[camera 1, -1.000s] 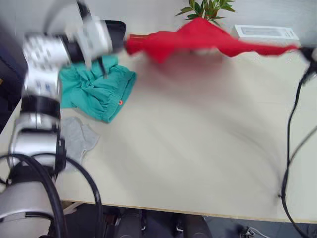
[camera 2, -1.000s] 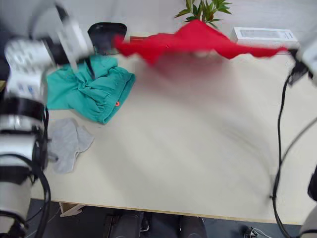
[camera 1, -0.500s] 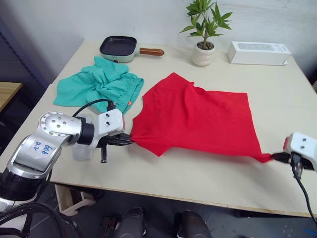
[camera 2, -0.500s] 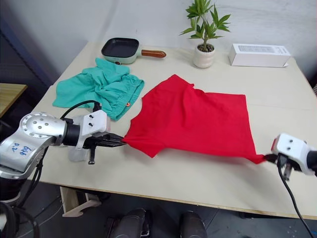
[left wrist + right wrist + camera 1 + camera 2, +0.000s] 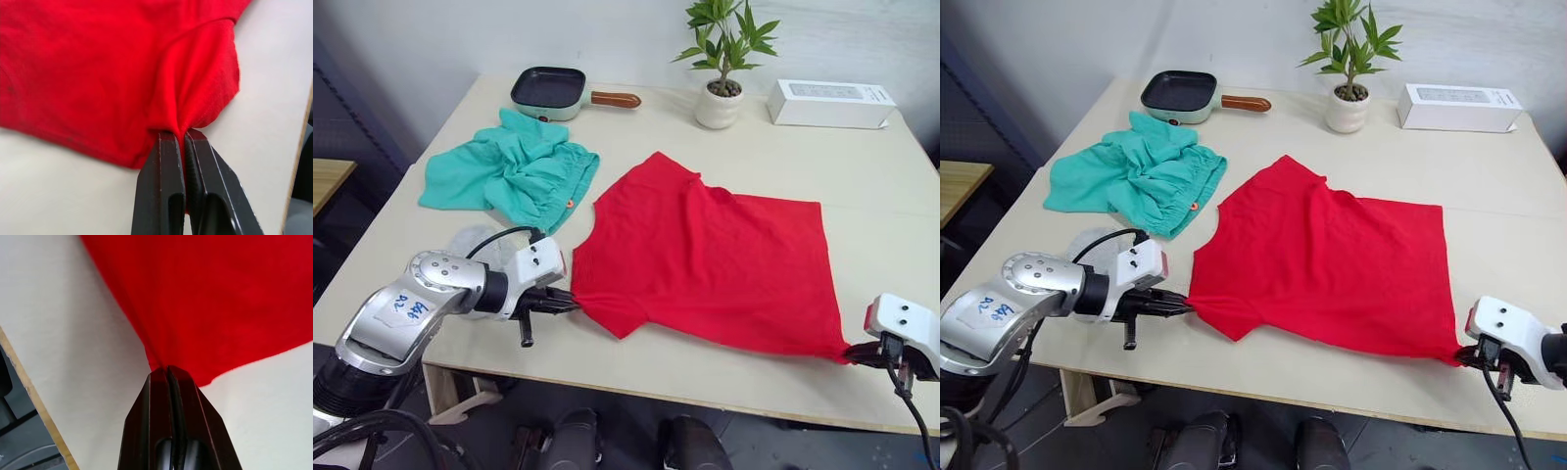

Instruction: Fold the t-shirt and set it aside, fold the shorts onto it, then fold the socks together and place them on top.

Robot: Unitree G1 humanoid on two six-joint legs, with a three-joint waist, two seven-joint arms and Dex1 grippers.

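The red t-shirt point(image 5: 705, 259) lies spread flat across the middle of the table. My left gripper point(image 5: 570, 299) is shut on its near left corner, close to the front edge; the pinch shows in the left wrist view point(image 5: 182, 136). My right gripper point(image 5: 850, 354) is shut on its near right corner, also seen from the right wrist point(image 5: 167, 369). The teal shorts point(image 5: 509, 176) lie crumpled at the back left. A bit of a grey sock point(image 5: 475, 241) peeks out behind my left arm, mostly hidden.
A dark frying pan point(image 5: 548, 86) with a brown handle sits at the far left edge. A potted plant point(image 5: 720, 103) and a white box point(image 5: 829, 102) stand along the back. The table's front edge point(image 5: 705, 387) runs just below both grippers.
The shirt has come down from mid-air and now lies flat on the table. Both grippers have pulled its near corners down toward the front edge.
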